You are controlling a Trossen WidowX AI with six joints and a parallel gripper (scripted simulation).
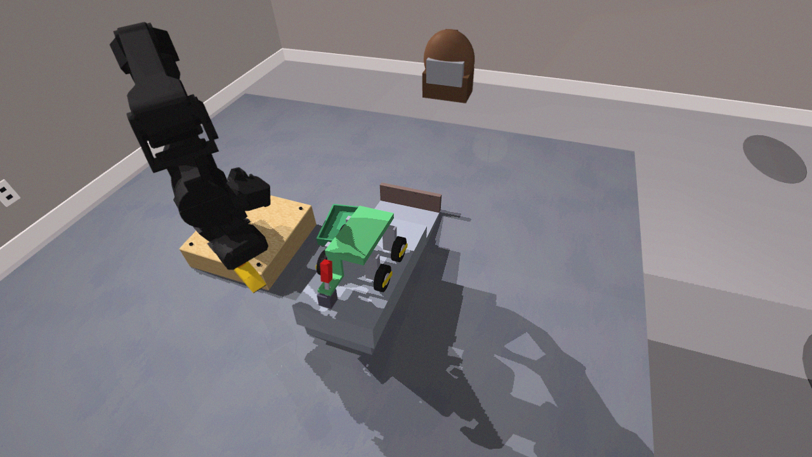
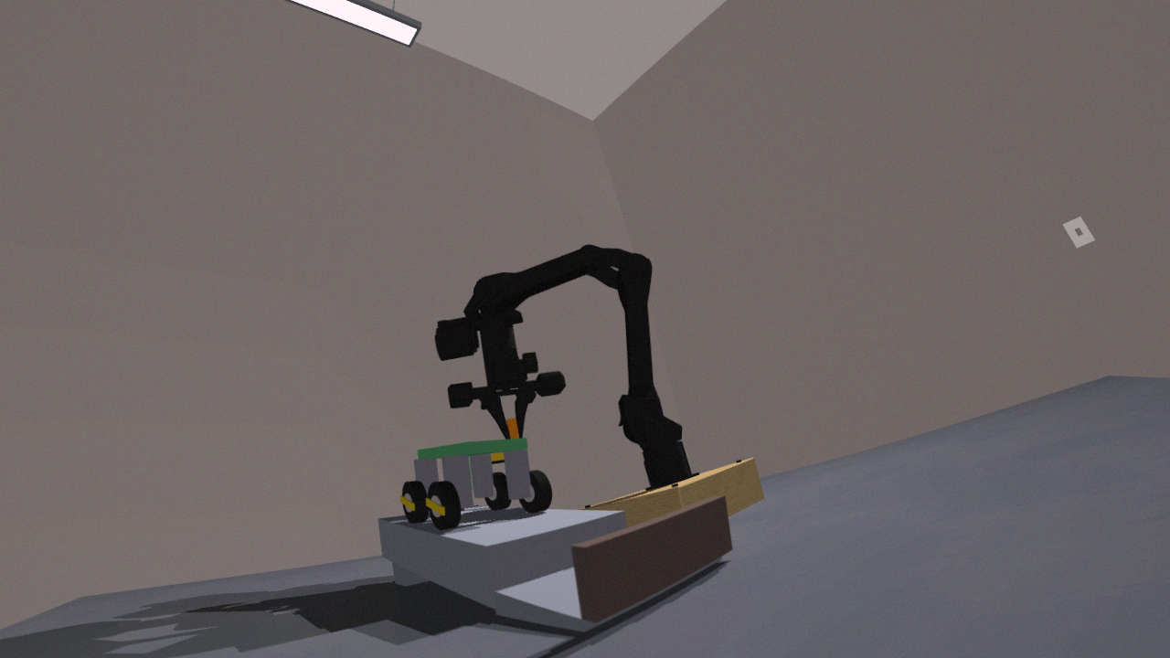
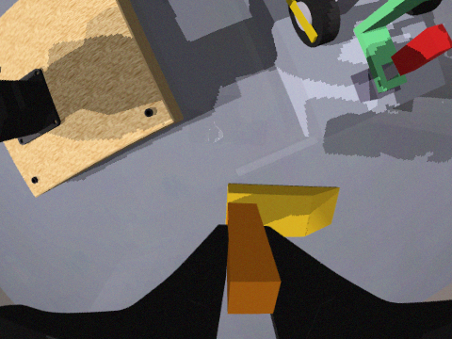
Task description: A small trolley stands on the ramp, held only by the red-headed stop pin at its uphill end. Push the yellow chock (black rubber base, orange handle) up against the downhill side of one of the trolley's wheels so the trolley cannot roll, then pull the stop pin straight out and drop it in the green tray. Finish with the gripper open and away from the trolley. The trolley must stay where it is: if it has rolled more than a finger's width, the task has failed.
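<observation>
My gripper [image 3: 243,234] [image 2: 507,415] is shut on the orange handle [image 3: 250,260] [image 2: 512,428] of the yellow chock [image 3: 296,209] [image 1: 253,277]. It holds the chock in the air beside the ramp [image 1: 353,325] [image 2: 491,549], in front of the arm's base, apart from the trolley. The green-decked trolley [image 1: 363,233] [image 2: 472,448] stands on the ramp on black wheels [image 1: 383,277] [image 3: 312,11]. The red-headed stop pin [image 1: 325,270] [image 3: 424,49] stands at its uphill end. The green tray [image 1: 333,220] lies beside the ramp. The chock's black base is hidden.
The arm stands on a wooden base [image 1: 281,227] [image 2: 711,486] [image 3: 82,70] left of the ramp. A brown stop board [image 1: 410,195] [image 2: 654,552] closes the ramp's low end. A brown domed object [image 1: 448,65] stands far back by the wall.
</observation>
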